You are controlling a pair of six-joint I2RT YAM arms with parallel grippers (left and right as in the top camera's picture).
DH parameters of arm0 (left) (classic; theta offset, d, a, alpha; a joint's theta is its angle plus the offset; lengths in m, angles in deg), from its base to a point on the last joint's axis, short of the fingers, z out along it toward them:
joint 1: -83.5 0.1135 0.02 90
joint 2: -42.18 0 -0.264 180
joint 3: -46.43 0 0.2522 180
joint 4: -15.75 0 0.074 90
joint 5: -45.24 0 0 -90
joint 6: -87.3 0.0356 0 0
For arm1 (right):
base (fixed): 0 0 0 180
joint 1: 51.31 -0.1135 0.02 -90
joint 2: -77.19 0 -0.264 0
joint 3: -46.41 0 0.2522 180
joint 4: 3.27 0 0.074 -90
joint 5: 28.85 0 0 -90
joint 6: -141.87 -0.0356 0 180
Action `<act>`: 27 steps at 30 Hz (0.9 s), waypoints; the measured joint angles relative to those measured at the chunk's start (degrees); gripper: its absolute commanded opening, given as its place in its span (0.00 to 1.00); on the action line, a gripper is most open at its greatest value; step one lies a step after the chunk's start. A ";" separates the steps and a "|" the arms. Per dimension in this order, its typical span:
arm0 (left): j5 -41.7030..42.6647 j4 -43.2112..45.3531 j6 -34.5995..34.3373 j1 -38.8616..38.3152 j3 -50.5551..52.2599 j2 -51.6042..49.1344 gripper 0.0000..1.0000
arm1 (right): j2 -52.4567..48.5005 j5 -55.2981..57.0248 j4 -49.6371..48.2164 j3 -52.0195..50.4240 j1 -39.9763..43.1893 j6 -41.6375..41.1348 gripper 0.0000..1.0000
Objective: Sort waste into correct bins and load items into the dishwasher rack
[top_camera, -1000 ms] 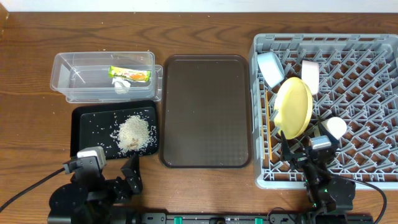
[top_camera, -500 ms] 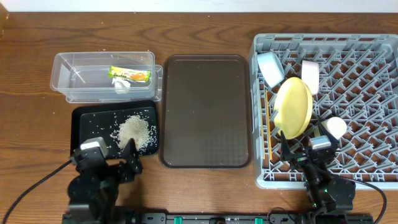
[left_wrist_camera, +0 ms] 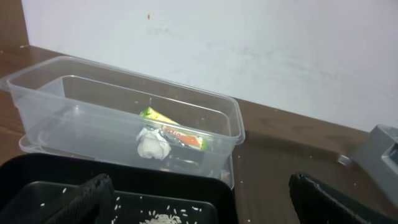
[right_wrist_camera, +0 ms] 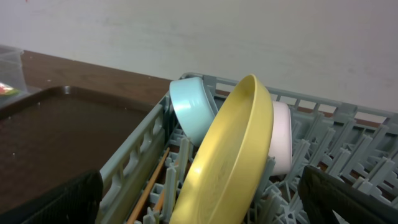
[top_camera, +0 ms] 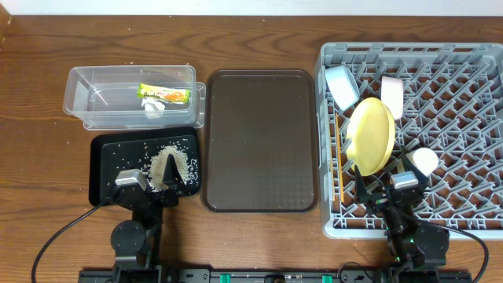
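Note:
The clear tub (top_camera: 130,98) holds the green-and-orange wrapper (top_camera: 163,94) and the white tissue (top_camera: 151,106); both also show in the left wrist view (left_wrist_camera: 174,127). The black tray (top_camera: 106,153) holds a heap of rice (top_camera: 169,163). My left gripper (top_camera: 161,177) is open and empty over the tray's front edge, and its fingers (left_wrist_camera: 205,208) are spread wide. The grey rack (top_camera: 471,63) holds the yellow plate (top_camera: 371,135) on edge, the light blue bowl (top_camera: 342,85), the white bowl (top_camera: 392,96), the white cup (top_camera: 423,161) and the chopsticks (right_wrist_camera: 152,186). My right gripper (top_camera: 385,189) is open just in front of the plate.
The large brown serving tray (top_camera: 261,140) lies between the black tray and the rack. Loose rice grains are scattered over the black tray's floor (top_camera: 126,157). A pale wall stands behind the table's far edge.
My left arm has moved forward and down, so its open gripper now sits over the black tray's front. The right arm has not moved.

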 measured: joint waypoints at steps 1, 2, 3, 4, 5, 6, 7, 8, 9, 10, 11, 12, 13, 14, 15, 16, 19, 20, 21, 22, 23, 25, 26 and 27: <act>0.00 -0.26 0.17 0.00 0.50 0.04 0.93 | 0.00 0.00 0.00 0.00 0.00 0.00 0.99; 0.09 -0.59 0.48 0.00 0.66 -0.07 0.93 | 0.02 0.00 0.04 0.00 0.00 0.00 0.99; 0.07 -0.83 0.70 0.00 0.66 0.04 0.93 | 0.02 -0.02 -0.04 0.00 0.00 0.00 0.99; 0.07 -1.07 0.87 0.00 0.63 0.07 0.92 | 0.00 0.00 0.00 0.00 0.00 0.00 0.99; 0.11 -1.05 1.01 0.00 0.63 0.09 0.93 | 0.02 -0.02 -0.02 0.00 0.00 0.00 0.99; 0.13 -1.07 1.09 0.00 0.61 0.09 0.93 | 0.02 -0.02 0.00 0.00 0.00 0.00 0.99; 0.22 -1.07 1.11 0.00 0.61 0.09 0.93 | 0.00 -0.02 0.00 0.00 0.00 0.00 0.99; 0.26 -1.07 1.11 -0.02 0.61 0.09 0.93 | 0.00 -0.02 0.00 0.00 0.00 0.00 0.99; 0.24 -1.07 1.16 0.00 0.61 0.09 0.93 | 0.02 -0.02 0.00 0.00 0.00 0.00 0.99; 0.24 -1.07 1.20 0.00 0.61 0.09 0.93 | 0.00 -0.02 0.00 0.00 0.00 0.00 0.99; 0.24 -1.07 1.29 0.00 0.61 0.09 0.93 | 0.00 -0.02 0.00 0.00 0.00 0.00 0.99; 0.24 -1.07 1.29 -0.02 0.61 0.09 0.93 | 0.00 0.00 0.00 0.00 0.00 0.00 0.99; 0.24 -1.07 1.29 0.00 0.61 0.09 0.93 | 0.00 -0.02 0.00 0.00 0.00 0.00 0.99; 0.24 -1.07 1.29 0.00 0.61 0.09 0.93 | 0.00 -0.02 0.00 0.00 0.00 0.00 0.99; 0.24 -1.07 1.29 0.00 0.61 0.09 0.92 | 0.00 -0.02 0.00 0.00 0.00 0.00 0.99; 0.24 -1.07 1.29 -0.02 0.61 0.09 0.93 | 0.00 -0.02 0.00 0.00 0.00 0.00 0.99; 0.24 -1.07 1.29 0.00 0.61 0.09 0.93 | 0.00 -0.02 0.00 0.00 0.00 0.00 0.99; 0.24 -1.07 1.29 0.00 0.61 0.09 0.93 | 0.00 -0.02 0.00 0.00 0.00 0.00 0.99; 0.24 -1.07 1.29 -0.02 0.61 0.09 0.93 | 0.00 -0.02 0.00 0.00 0.00 0.00 0.99; 0.24 -1.07 1.29 0.00 0.61 0.09 0.93 | 0.00 -0.02 0.00 0.00 0.00 0.00 0.99; 0.24 -1.07 1.29 -0.02 0.61 0.09 0.93 | 0.00 -0.02 0.00 0.00 0.00 0.00 0.99; 0.24 -1.07 1.29 -0.02 0.61 0.07 0.93 | 0.00 -0.02 0.00 0.00 0.00 0.00 0.99; 0.24 -1.07 1.29 0.00 0.61 0.09 0.93 | 0.00 -0.02 0.00 0.00 0.00 0.00 0.99; 0.24 -1.07 1.29 0.00 0.61 0.07 0.93 | 0.00 -0.02 0.00 0.00 0.00 0.00 0.99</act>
